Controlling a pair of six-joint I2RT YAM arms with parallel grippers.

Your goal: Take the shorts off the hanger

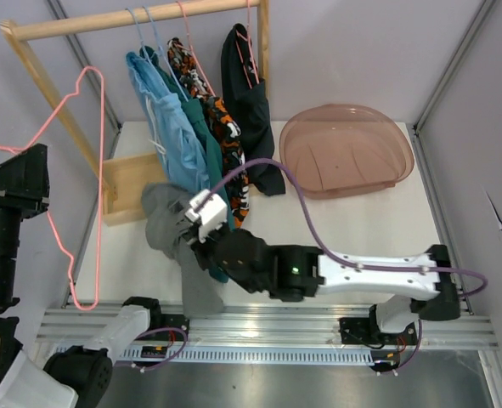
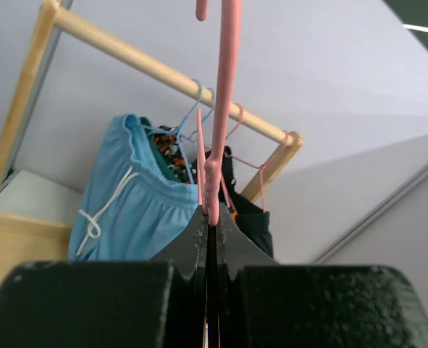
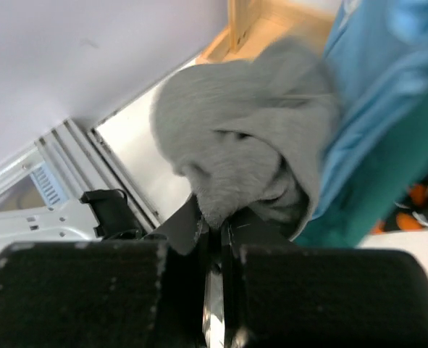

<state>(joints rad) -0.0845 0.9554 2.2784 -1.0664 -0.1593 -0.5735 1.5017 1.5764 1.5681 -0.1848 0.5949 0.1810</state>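
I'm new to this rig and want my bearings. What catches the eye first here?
Soft grey cloth shorts sit bunched at the white table's front left, pinched in the shut right claw. Further left, the left claw is shut on an empty thin pink wire hanger. Four other cloth shorts hang from the wooden rail at the back, beside a translucent pink plastic basin.

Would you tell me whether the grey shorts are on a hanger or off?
Off: the grey shorts hang bunched from the right gripper; the left gripper holds a bare pink hanger.
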